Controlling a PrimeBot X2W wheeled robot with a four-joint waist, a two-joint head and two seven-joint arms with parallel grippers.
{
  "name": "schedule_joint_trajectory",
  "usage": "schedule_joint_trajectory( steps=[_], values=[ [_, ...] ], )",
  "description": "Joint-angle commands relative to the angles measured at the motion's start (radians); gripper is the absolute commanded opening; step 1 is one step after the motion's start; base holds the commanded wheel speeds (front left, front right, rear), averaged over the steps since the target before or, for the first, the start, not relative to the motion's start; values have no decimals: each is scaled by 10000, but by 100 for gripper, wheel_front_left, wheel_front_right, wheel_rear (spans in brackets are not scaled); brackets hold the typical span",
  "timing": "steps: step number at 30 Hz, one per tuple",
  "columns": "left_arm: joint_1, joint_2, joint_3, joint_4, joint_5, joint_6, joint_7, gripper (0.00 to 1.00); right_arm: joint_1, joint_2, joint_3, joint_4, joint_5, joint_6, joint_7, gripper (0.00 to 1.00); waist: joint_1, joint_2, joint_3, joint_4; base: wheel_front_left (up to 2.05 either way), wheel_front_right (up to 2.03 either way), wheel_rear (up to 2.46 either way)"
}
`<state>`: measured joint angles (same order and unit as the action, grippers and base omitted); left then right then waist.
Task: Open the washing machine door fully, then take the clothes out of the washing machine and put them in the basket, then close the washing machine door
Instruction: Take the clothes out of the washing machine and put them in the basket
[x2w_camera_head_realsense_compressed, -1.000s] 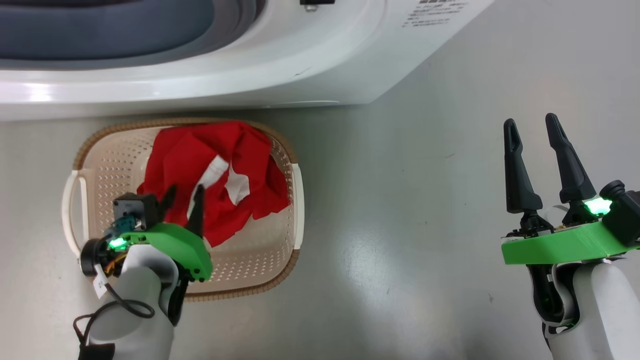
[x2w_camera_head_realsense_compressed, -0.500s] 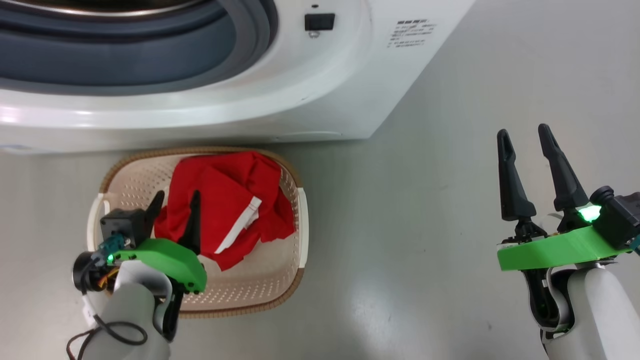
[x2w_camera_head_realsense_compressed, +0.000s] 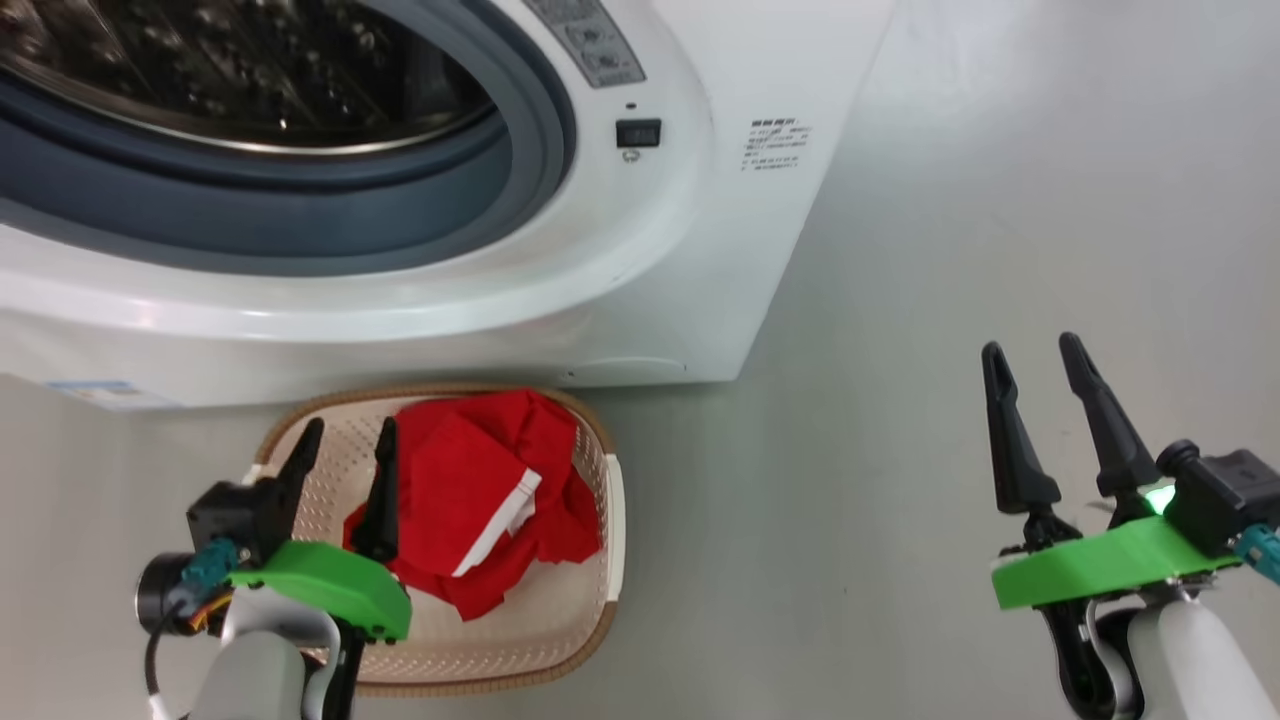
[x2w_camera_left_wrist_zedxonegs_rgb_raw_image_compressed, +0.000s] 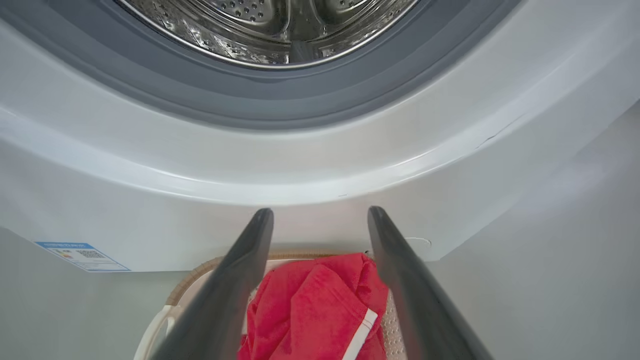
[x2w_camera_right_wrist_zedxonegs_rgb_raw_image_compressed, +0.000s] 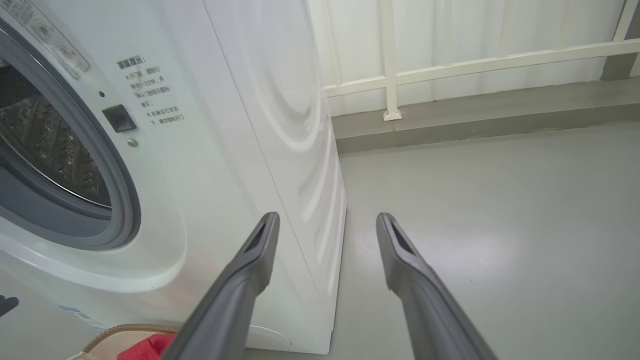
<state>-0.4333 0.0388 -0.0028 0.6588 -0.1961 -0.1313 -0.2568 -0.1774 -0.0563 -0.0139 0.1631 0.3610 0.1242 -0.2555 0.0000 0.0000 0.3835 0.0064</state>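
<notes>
At floor level, front of washing machine (x2w_camera_head_realsense_compressed: 650, 280), clothes (x2w_camera_head_realsense_compressed: 480, 500) lie in basket (x2w_camera_head_realsense_compressed: 612, 520). L gripper (x2w_camera_head_realsense_compressed: 351, 425) hangs above, jaws apart, empty; R gripper (x2w_camera_head_realsense_compressed: 1030, 346) apart, idle. Unload looks done; I reckon next: reach door, swing shut.

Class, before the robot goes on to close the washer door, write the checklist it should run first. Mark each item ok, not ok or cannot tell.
1. Clothes in the basket: ok, the red fabric lies inside it.
2. Left gripper open, gripping nothing: ok.
3. Right gripper open, empty: ok.
4. Drum emptied: cannot tell; the part seen holds nothing.
5. Gasket free of fabric: ok where visible.
6. Where the washing machine door stands: cannot tell.
</notes>
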Motion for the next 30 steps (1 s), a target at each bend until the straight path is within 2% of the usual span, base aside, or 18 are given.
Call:
schedule_joint_trajectory(
  steps=[1,12,30],
  values=[
    [381,205,303,-415,86,6,-49,100,334,-76,285,-160,31,65,-63,100,0,0,-623,49,0,0,0],
    [1854,202,497,-2628,460,6,-49,100,1328,-243,207,-71,164,65,-63,100,0,0,-1942,105,0,0,0],
    [3739,234,790,-4738,574,6,-49,100,2276,-240,-116,-229,309,65,-63,100,0,0,-2720,13,0,0,0]
  ],
)
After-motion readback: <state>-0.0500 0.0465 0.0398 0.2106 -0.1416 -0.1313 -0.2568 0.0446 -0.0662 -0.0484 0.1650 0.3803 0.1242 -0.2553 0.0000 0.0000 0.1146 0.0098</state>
